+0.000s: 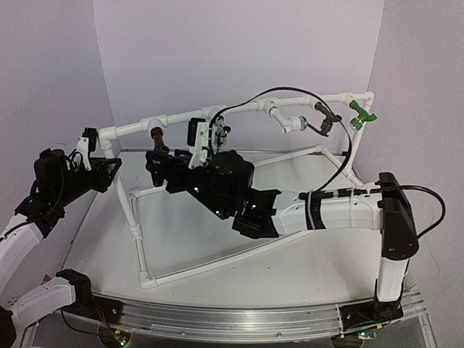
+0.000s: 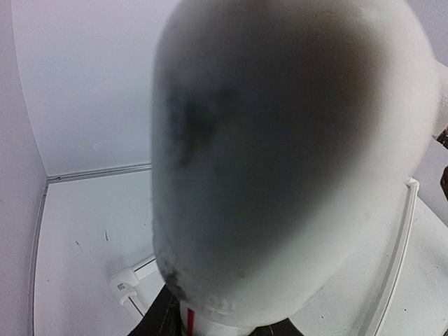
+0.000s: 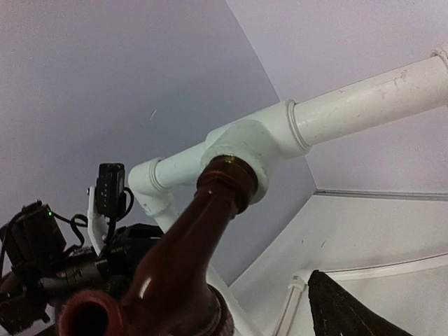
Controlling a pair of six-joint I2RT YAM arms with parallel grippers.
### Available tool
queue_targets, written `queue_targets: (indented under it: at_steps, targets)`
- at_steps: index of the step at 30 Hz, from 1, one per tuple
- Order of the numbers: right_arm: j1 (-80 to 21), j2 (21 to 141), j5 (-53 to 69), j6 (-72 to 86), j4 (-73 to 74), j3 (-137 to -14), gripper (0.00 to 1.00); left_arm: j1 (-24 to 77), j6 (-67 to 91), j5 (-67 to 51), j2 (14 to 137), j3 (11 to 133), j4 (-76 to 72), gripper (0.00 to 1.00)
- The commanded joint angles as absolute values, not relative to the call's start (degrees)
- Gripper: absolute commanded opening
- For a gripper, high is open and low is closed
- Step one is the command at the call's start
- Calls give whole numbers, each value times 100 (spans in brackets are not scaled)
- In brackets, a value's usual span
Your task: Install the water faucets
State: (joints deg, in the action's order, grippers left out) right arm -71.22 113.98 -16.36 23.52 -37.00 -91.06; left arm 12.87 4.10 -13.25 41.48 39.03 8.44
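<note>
Seating dark brown faucet [image 3: 210, 231] in left tee [image 3: 241, 143] of pipe frame [image 1: 210, 259], looks like: stem axis runs up-away from right fingers [image 3: 343, 308] into socket. Nearest: right arm [image 1: 341, 210]; left fingers [image 1: 85, 151] at end elbow [image 1: 107, 134]. Can't tell whether either pair is clenched.

A booth is formed by three plain, pale lilac panels: a back wall [image 1: 239, 51] across the top of the frame, a left wall [image 1: 43, 72] and a right wall [image 1: 428, 87]. A white table [image 1: 188, 239] is enclosed by them, edged at the bottom by an aluminium rail [image 1: 239, 322]. Everything is lit evenly, and only soft shadows are cast.
</note>
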Motion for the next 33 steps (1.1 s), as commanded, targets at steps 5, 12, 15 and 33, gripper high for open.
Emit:
queue_targets:
  at_steps: [5, 12, 15, 33]
  targets:
    - [-7396, 10017, -1170, -2819, -1958, -8758, 98, 1362, 1085, -1824, 4249, 3867, 1661, 2]
    - [-7775, 10264, -2001, -7553, -696, -9469, 98, 1361, 1088, -1873, 4291, 3865, 1661, 2]
    - [-7770, 10567, -2408, -8985, -571, -9839, 98, 1361, 1081, -1881, 4294, 3858, 1658, 2]
    - [-7396, 12215, -3077, -10372, -327, -11841, 55, 1361, 1055, -1951, 4298, 3858, 1659, 2]
